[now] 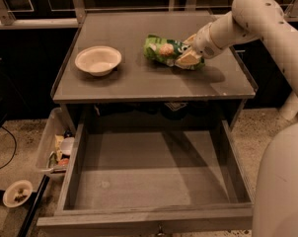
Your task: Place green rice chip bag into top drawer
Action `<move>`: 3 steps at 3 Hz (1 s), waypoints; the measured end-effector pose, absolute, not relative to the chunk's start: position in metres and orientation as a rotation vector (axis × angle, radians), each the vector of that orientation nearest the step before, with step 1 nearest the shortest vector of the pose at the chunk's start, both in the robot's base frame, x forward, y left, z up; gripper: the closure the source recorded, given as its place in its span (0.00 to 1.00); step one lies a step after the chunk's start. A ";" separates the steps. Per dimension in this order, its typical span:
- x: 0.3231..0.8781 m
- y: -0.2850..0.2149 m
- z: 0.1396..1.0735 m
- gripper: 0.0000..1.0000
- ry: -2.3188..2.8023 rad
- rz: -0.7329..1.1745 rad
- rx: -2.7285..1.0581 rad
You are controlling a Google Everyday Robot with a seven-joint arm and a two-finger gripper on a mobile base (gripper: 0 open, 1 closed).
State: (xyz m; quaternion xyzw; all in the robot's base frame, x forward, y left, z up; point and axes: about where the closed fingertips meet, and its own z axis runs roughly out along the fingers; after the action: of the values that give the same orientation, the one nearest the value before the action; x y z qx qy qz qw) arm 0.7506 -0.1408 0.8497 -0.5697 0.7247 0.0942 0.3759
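**A:** How is the arm set?

**B:** The robot's white body (282, 181) fills the near right corner. Farther back, the arm (257, 14) comes in from the right edge and bends at a rounded joint above the table's far right side. From there it slants down and left to the gripper (189, 49), which is at the right end of the green chip bag (161, 48).

**A:** Does it have hold of the bag?

**B:** Yes. The gripper has just closed on the bag, with its right end between the fingers. The bag lies on the table (154, 83), toward the back and right of the middle.

**A:** What is hidden?

**B:** The gripper covers the bag's right end. The bottom edge cuts off the front of the drawer (149, 177). The space under the table top, behind the drawer, is too dark to read.

**A:** And what is around?

**B:** Nearest is the drawer, pulled well out below the table, with its flat grey bottom showing. A small dish (18, 193) sits on the floor to the left. A clear bin (46, 144) of odds and ends stands just beside the drawer's left wall. On the table's left side is a white bowl (98, 59), well apart from the bag. The table's front edge lies between the bag and the drawer.
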 end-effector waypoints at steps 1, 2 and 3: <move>0.751 -0.141 0.850 1.00 1.854 0.241 -1.458; 0.739 -0.141 0.848 1.00 1.855 0.262 -1.476; 0.721 -0.150 0.858 1.00 1.837 0.282 -1.478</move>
State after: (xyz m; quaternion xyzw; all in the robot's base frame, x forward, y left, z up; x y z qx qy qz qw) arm 0.7206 -0.1498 0.8583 -0.5774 0.7173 0.1102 0.3741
